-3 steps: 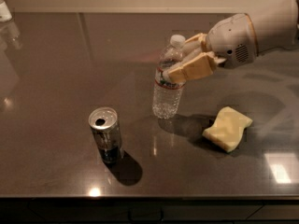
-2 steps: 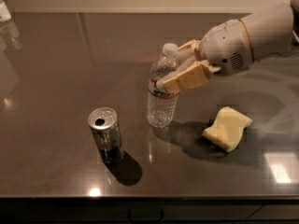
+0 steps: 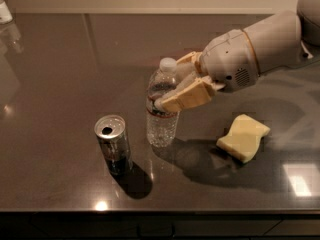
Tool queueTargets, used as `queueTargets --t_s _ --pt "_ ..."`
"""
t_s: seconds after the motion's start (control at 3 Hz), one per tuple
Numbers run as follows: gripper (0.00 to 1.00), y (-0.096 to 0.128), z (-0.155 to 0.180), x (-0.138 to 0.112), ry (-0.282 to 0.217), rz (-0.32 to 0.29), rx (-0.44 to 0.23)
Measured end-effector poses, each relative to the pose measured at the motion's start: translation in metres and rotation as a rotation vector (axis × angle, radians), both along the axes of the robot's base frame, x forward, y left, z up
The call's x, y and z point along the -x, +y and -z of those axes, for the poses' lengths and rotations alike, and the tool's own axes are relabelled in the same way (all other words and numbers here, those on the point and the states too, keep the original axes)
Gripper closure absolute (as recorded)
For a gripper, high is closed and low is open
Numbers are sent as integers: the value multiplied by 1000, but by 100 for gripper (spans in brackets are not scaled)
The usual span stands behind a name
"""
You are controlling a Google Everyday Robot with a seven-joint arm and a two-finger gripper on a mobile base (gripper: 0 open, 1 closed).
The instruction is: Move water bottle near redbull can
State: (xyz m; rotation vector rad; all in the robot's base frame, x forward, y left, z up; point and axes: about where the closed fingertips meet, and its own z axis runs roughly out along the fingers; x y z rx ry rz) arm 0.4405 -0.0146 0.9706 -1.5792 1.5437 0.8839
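Note:
The water bottle (image 3: 162, 113) is clear and ribbed with a white cap and stands upright at the middle of the dark table. My gripper (image 3: 181, 88) reaches in from the right and is shut on the bottle's upper half, with one tan finger (image 3: 186, 97) across its front. The redbull can (image 3: 113, 144) is slim and silver with a dark drinking hole and stands upright just left of and in front of the bottle. A narrow gap separates bottle and can.
A pale yellow sponge (image 3: 243, 137) lies on the table (image 3: 60, 74) to the right of the bottle, under the arm. A small white-capped object (image 3: 5, 11) stands at the far left corner. The table's front edge runs along the bottom.
My gripper has carried the water bottle left and toward the front, closer to the redbull can. The can and the sponge have not moved.

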Motion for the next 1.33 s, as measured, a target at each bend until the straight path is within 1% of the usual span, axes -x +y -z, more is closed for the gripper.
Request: queueTargets --t_s 0.33,0.67,1.0,1.33 --pt "100 9 5 10 -16 -22 -9" --pt "100 16 12 18 -20 -38 -14" --pt "82 20 19 22 -10 -47 -12" --pt "58 22 23 25 2 -55 -9"
